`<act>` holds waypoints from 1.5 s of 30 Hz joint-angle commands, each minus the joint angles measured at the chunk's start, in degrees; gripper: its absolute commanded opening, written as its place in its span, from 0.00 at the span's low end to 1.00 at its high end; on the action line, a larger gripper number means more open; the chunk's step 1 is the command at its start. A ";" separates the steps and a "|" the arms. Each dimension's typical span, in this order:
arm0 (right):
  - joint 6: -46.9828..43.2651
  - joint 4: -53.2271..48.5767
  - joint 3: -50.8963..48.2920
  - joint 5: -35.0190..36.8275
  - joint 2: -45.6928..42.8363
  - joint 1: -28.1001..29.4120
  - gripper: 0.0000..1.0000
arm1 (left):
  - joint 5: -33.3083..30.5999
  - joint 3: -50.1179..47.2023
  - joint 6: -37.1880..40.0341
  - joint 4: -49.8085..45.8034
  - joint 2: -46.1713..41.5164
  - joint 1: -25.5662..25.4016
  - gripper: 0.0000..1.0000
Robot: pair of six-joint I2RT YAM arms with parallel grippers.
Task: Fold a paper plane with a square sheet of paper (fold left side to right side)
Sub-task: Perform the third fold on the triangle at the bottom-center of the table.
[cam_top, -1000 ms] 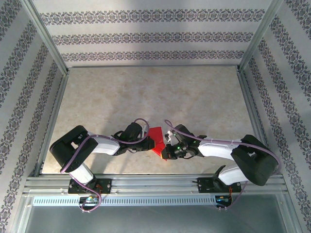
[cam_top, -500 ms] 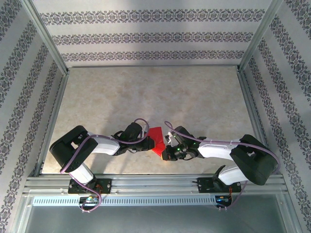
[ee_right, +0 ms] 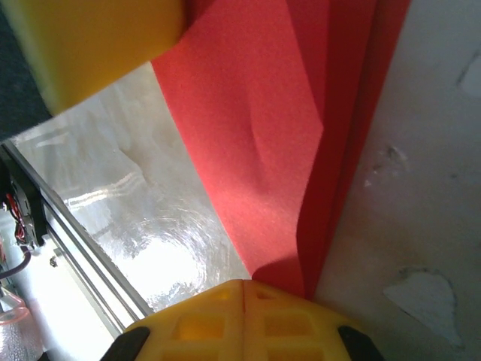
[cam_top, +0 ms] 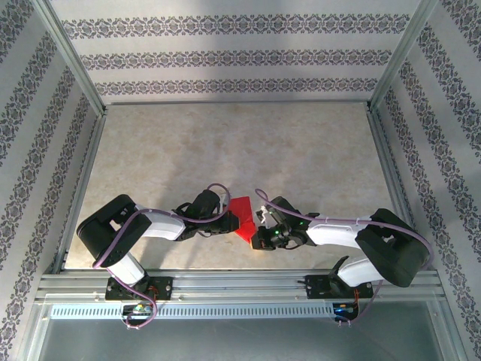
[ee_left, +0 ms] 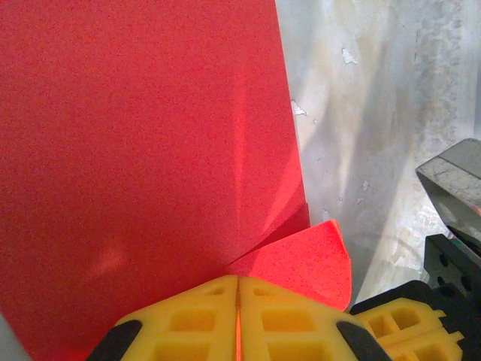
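The tabletop (cam_top: 225,143) is a beige marbled sheet that runs out well beyond both sets of jaws. Striped floral wallpaper covers the back wall (cam_top: 240,56), the left side wall (cam_top: 30,113) and the right side wall (cam_top: 451,113). Behind the jaws, at the near edge, there's an aluminium rail (cam_top: 240,284) and a white slotted strip (cam_top: 225,310). Up close the surface is pretty scuffed: small white chips (ee_left: 347,56) ahead and right of the left jaws, a bigger chipped patch (ee_right: 425,297) just right of the right jaws, and glare (ee_right: 173,256) to their left.
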 commanded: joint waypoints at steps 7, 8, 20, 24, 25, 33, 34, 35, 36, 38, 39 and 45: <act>1.13 -4.48 -2.56 3.34 -3.13 0.12 0.00 | -3.00 -0.39 -0.74 -7.67 1.36 -0.76 0.11; 1.15 -4.83 -2.65 3.49 -3.65 0.12 0.00 | -3.00 -0.38 -0.86 -7.58 1.45 -0.75 0.11; -0.04 -7.43 0.04 0.43 -14.26 -0.08 0.00 | -2.93 -0.13 -0.72 -7.83 0.92 -0.76 0.11; -0.16 -6.58 1.54 2.57 -10.65 0.01 0.00 | -2.93 -0.11 -0.74 -7.74 0.97 -0.75 0.11; -0.33 -6.24 1.98 2.89 -9.38 0.16 0.00 | -2.92 -0.11 -0.74 -7.67 1.01 -0.76 0.11; -0.72 -5.26 3.20 7.28 -4.10 0.57 0.00 | -2.75 -0.12 -0.74 -7.66 1.01 -0.81 0.11; -0.89 -5.25 3.28 7.78 -3.88 0.50 0.00 | -2.83 -0.10 -0.75 -7.66 1.01 -0.80 0.11; -1.02 -5.34 3.25 8.08 -3.62 0.39 0.00 | -2.82 -0.15 -0.81 -7.70 1.01 -0.76 0.11; -1.22 -5.57 3.32 8.27 -3.31 0.38 0.00 | -2.83 -0.12 -0.81 -7.70 1.01 -0.76 0.11; -1.49 -5.82 3.38 8.28 -2.63 0.39 0.00 | -2.75 -0.05 -0.77 -7.74 1.01 -0.76 0.11; -1.57 -5.91 3.44 8.28 -2.31 0.38 0.00 | -2.81 0.04 -0.71 -7.94 1.01 -0.78 0.11; -1.99 -6.12 3.40 8.76 -0.93 0.40 0.00 | -2.72 0.21 -0.70 -7.88 1.10 -0.76 0.11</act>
